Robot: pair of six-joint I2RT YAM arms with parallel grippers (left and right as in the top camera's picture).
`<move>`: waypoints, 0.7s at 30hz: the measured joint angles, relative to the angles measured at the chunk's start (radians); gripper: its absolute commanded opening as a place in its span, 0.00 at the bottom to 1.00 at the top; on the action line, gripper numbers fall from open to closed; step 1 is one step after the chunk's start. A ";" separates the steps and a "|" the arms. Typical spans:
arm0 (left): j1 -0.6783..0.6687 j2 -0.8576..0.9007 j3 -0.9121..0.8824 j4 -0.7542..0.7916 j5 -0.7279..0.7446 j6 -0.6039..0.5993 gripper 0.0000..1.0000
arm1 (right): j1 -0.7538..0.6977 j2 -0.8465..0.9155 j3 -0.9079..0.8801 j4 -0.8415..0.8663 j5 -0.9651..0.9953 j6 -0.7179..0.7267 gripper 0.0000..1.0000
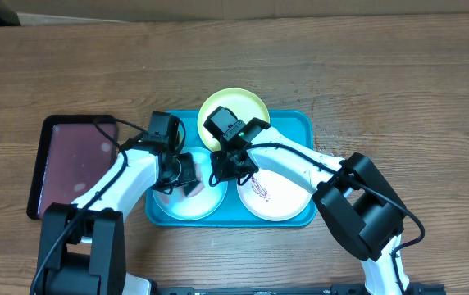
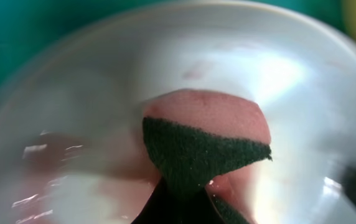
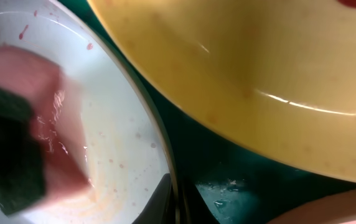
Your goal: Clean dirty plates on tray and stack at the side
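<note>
The turquoise tray (image 1: 302, 120) holds three plates. The lime green plate (image 1: 247, 105) is at the back, the light blue plate (image 1: 192, 208) at front left, and the white plate (image 1: 282, 198), with reddish smears, at front right. My left gripper (image 1: 187, 179) is shut on a pink and green sponge (image 2: 203, 137) that presses on the wet light blue plate (image 2: 277, 74). My right gripper (image 1: 225, 170) is shut on that plate's right rim (image 3: 165, 155), one finger on each side of it (image 3: 178, 202). The right wrist view also shows the sponge (image 3: 16, 143), the lime plate (image 3: 259, 56) and the tray floor (image 3: 228, 174).
A smaller dark maroon tray (image 1: 70, 164) with a black rim lies left of the turquoise tray, under my left arm. The wooden table (image 1: 382, 74) stretches behind and to the right of the trays.
</note>
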 measured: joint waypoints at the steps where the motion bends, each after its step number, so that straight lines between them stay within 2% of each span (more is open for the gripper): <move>1: -0.002 -0.005 0.000 -0.011 -0.057 -0.019 0.04 | 0.000 0.000 0.000 0.000 -0.002 0.000 0.04; 7: -0.002 -0.008 0.003 -0.085 -0.351 -0.071 0.04 | 0.000 0.000 0.000 0.002 -0.014 0.000 0.04; 11: -0.006 0.006 0.053 -0.210 -0.456 -0.110 0.04 | 0.010 0.000 0.001 0.012 -0.043 0.001 0.04; 15: 0.004 0.011 0.175 -0.333 -0.556 -0.142 0.04 | 0.003 0.000 0.000 -0.008 -0.024 -0.001 0.04; 18: 0.016 0.009 0.284 -0.351 -0.525 -0.137 0.04 | -0.007 0.000 -0.001 -0.007 -0.014 0.000 0.04; 21: 0.016 -0.005 0.324 -0.323 -0.357 -0.092 0.04 | -0.010 0.000 -0.001 -0.006 -0.010 0.000 0.04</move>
